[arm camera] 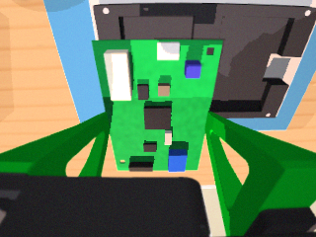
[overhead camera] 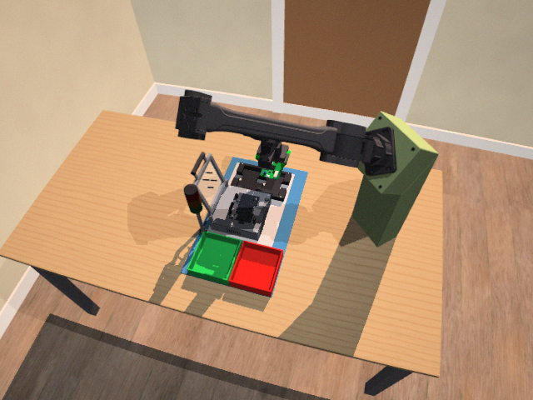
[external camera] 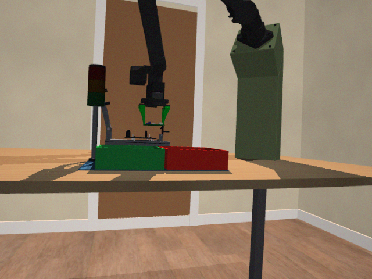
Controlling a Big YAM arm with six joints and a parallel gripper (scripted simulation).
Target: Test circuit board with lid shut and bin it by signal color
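Note:
My gripper (arm camera: 157,118) with green fingers is shut on the green circuit board (arm camera: 158,109), holding it face up by its long edges in the air above the black tray (arm camera: 237,54). The board's white connector (arm camera: 118,74) is at the far end in the wrist view. In the exterior view the gripper (external camera: 153,120) hangs well above the tester (external camera: 136,139). In the top view the board (overhead camera: 271,172) is over the tray (overhead camera: 260,178), behind the tester (overhead camera: 241,212). The tester's lid (overhead camera: 210,176) stands open. The signal tower (external camera: 96,85) shows no light.
The green bin (overhead camera: 213,257) and red bin (overhead camera: 256,267) stand side by side in front of the tester on the blue mat (overhead camera: 296,202). The arm's olive base (overhead camera: 394,176) stands at the right of the table.

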